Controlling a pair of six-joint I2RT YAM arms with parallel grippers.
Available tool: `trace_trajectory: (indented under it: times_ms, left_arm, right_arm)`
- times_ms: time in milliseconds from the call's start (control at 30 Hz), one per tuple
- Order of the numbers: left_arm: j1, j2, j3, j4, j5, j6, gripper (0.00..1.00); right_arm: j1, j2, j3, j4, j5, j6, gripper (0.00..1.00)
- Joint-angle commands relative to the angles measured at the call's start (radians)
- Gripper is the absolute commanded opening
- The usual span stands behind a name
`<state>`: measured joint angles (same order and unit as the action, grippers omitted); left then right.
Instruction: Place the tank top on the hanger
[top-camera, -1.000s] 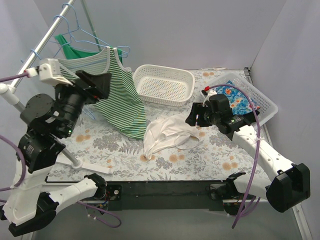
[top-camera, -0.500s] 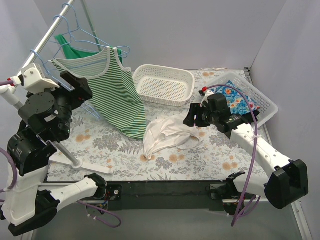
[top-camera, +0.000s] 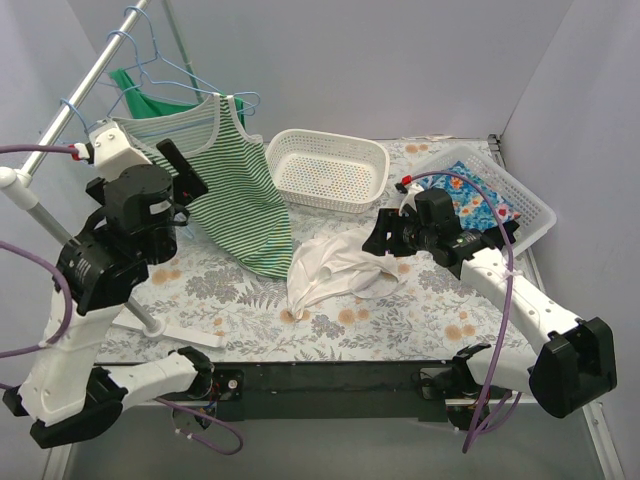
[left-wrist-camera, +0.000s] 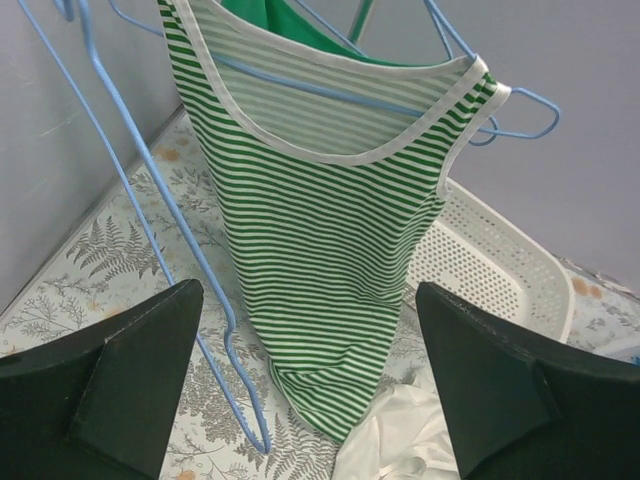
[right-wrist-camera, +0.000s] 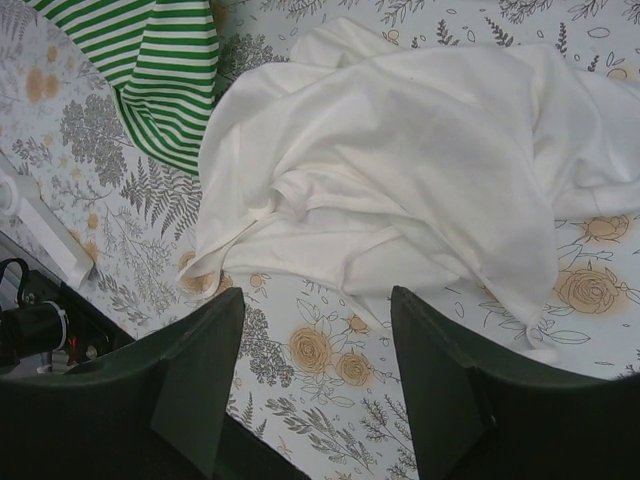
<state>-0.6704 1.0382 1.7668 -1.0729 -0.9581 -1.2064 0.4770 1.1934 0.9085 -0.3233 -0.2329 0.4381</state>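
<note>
- Currently the tank top lies crumpled on the desk, near its middle and in front of the white mesh basket.
- Its left edge is just beside the lower hem of the green-and-white striped top.
- The striped top hangs on a light-blue wire hanger from the rail. Behind it hangs a solid green top.
- An empty hanger hangs to the left of the striped top. Its lower end is high above the desk.
- Left arm: raised beside the rail and facing the striped top. The left jaws are spread wide and hold nothing.
- Right arm: reaches over the desk. The right jaws are partly open above the near right part of the tank top and hold nothing; contact with the cloth cannot be determined.
- A second basket with patterned blue cloth stands at the far right.
</note>
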Motion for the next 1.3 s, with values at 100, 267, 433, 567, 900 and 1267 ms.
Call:
trace_trajectory:
  times_ms: [100,267,433,567,900,1267]
  left_arm:
    - [0.0,0.016,0.005,-0.067,-0.103,-0.041,0.89]
    - [0.0,0.009,-0.029,-0.064,-0.11,-0.048,0.88]
    - [0.002,0.005,-0.078,-0.029,-0.126,-0.041,0.85]
    - [0.005,0.006,-0.133,0.054,-0.175,0.002,0.79]
    - [0.147,0.019,-0.268,0.386,-0.173,0.197,0.7]
    - [0.198,0.048,-0.319,0.591,-0.113,0.252,0.4]
  right_arm:
    - [-0.002,-0.035,-0.031,0.027,-0.031,-0.018,0.69]
    - [-0.002,-0.031,-0.028,0.029,-0.032,-0.03,0.69]
    - [-0.002,-0.021,-0.034,0.029,-0.037,-0.036,0.69]
    - [-0.002,-0.011,-0.034,0.03,-0.057,-0.036,0.69]
    - [-0.002,-0.023,-0.013,0.0,-0.071,-0.073,0.69]
    - [-0.002,-0.06,-0.028,-0.003,-0.069,-0.073,0.69]
